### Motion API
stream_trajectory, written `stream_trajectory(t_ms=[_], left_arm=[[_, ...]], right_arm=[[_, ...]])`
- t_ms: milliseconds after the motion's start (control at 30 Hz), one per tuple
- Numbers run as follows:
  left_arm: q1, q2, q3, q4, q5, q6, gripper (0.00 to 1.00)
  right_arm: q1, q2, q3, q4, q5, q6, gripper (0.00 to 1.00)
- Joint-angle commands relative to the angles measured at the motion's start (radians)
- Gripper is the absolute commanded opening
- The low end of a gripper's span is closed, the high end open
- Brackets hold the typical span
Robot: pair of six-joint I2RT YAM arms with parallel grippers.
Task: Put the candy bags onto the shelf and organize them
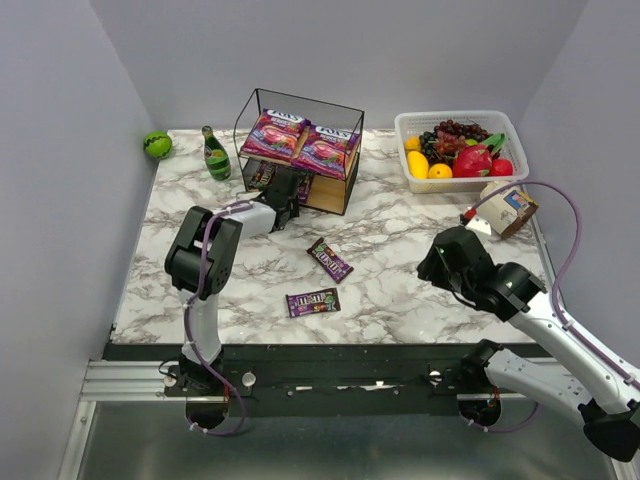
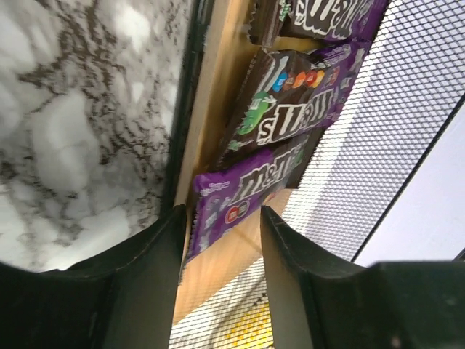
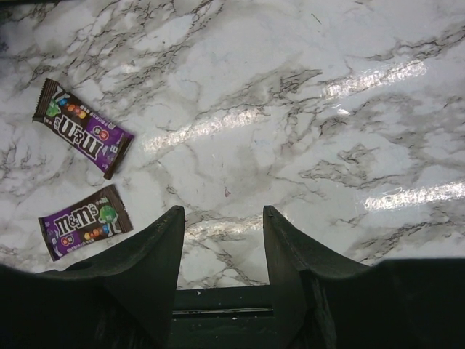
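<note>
Three shelved M&M's packets (image 2: 290, 102) show clearly only beyond the half-open, empty left pincer (image 2: 221, 218).

A purple packet (image 3: 82, 127) on the table (image 3: 305, 109) reads "m&m's"; so do the second packet (image 3: 85, 222) below it and packets (image 2: 290, 98) on the shelf (image 2: 216, 109).

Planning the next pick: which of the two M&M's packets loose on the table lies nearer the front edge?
The nearly level packet, lower in the top view. The other packet lies diagonally, farther back toward the shelf.
</note>
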Motion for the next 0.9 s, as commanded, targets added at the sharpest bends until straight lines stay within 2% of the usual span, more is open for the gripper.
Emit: stream_trajectory(t_ms=[0,267,400,467,567,700,867], left_arm=[[0.005,-0.056,-0.048,-0.030,-0.010,0.026,0.56],[0.004,-0.127,-0.105,-0.013,0.010,0.117,0.61],[0.004,-0.174,-0.131,-0.003,0.016,0.173,0.63],[0.004,-0.219,-0.125,-0.056,0.022,0.203,0.62],[0.005,-0.297,-0.121,-0.157,0.018,0.329,0.62],[0.027,-0.409,-0.194,-0.177,0.057,0.461,0.71],[0.096,-0.478,-0.240,-0.271,0.215,0.723,0.75]], right_arm=[[-0.008,-0.012,-0.018,-0.023,0.009,0.024,0.56],[-0.008,0.005,-0.021,0.002,-0.020,0.020,0.58],[-0.008,0.015,-0.025,0.017,-0.038,0.018,0.64],[-0.008,0.018,-0.027,0.023,-0.046,0.020,0.65],[-0.008,0.023,-0.031,0.034,-0.055,0.020,0.67],[-0.008,0.035,-0.034,0.055,-0.074,0.018,0.67],[-0.008,0.077,-0.036,0.109,-0.119,0.001,0.68]])
